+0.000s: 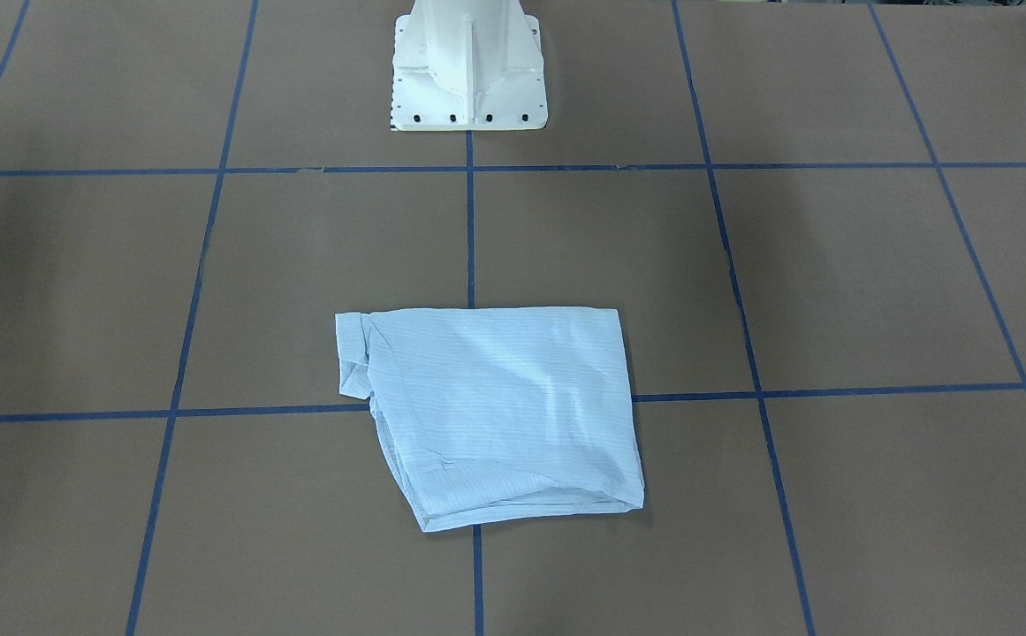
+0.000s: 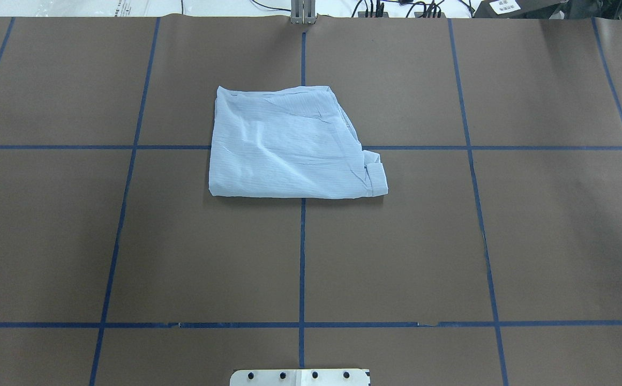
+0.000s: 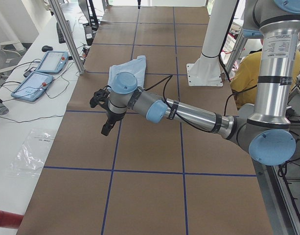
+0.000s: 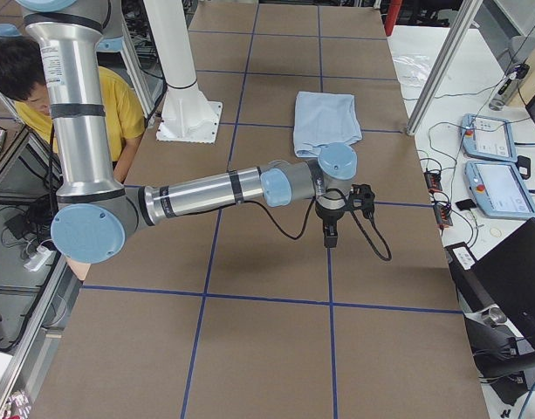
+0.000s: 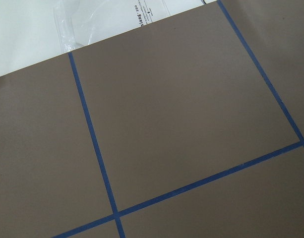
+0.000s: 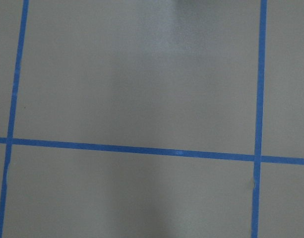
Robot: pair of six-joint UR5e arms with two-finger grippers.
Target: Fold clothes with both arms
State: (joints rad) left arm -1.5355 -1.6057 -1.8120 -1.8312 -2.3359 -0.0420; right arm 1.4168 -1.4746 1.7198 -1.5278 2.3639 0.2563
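Observation:
The clothes are one pale blue striped shirt (image 1: pixel 495 415) folded into a rough rectangle, lying flat near the table's middle (image 2: pixel 289 145). A cuff pokes out at its corner (image 2: pixel 376 174). No gripper touches it. The left arm (image 3: pixel 189 115) stretches over the table's left end, its gripper (image 3: pixel 106 128) pointing down above bare brown paper, well short of the shirt (image 3: pixel 127 71). The right arm (image 4: pixel 206 192) mirrors it at the other end, gripper (image 4: pixel 329 237) hanging over bare paper, apart from the shirt (image 4: pixel 324 122). Both grippers are open. The right wrist view shows only paper and blue tape.
Blue tape lines (image 2: pixel 302 257) grid the brown paper. The white pedestal base (image 1: pixel 468 71) stands at the robot's side. A person in a yellow top (image 4: pixel 119 96) sits behind it. Teach pendants (image 3: pixel 39 73) and an aluminium post (image 3: pixel 66 34) border the far side.

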